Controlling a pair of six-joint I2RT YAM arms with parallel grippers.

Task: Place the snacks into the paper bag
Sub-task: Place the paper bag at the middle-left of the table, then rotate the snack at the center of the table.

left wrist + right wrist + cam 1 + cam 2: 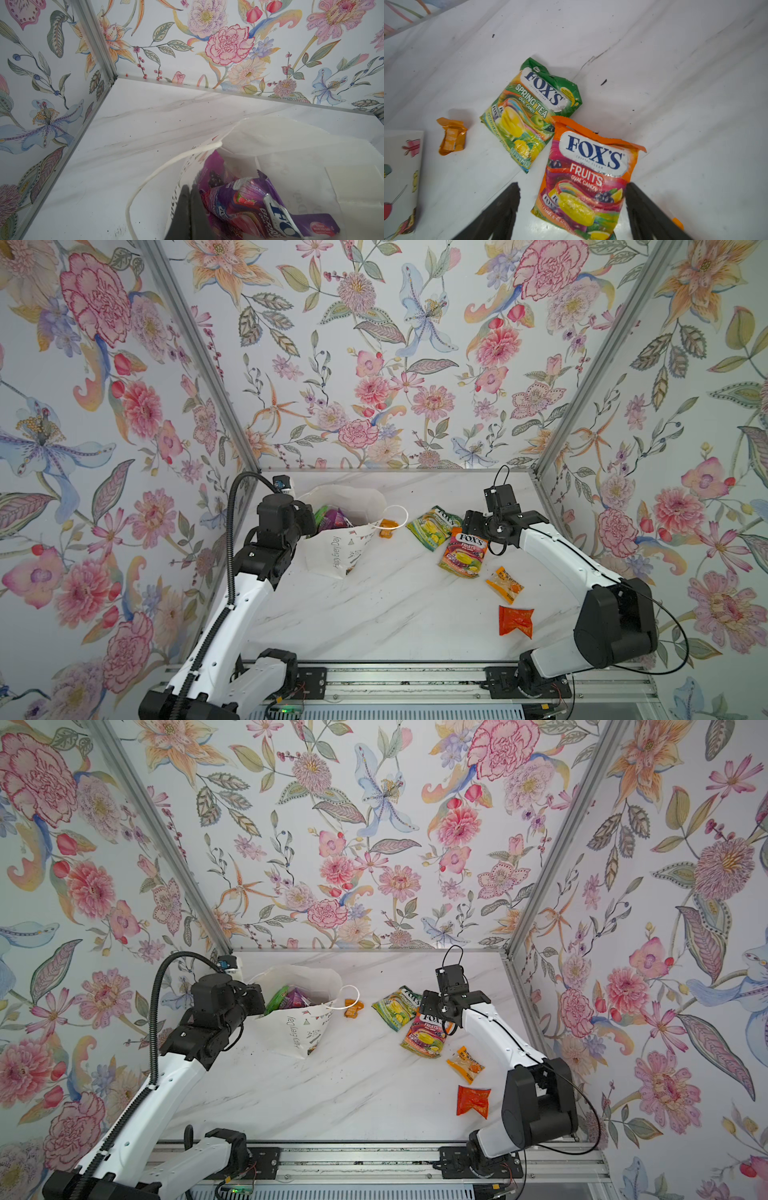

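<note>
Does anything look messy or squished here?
Yes. The paper bag is squashed lopsided where the left gripper pinches its rim. The small orange sachet beside it is crumpled, and the Fruits packet overlaps the Spring Tea packet.

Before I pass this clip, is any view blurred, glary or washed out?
Left wrist view: the left gripper is a dark out-of-focus smear, and the paper bag looks washed out. Right wrist view: glare speckles the orange packet, and the right gripper is soft-edged. Both top views: even light, sharp, faint shadows.
</note>
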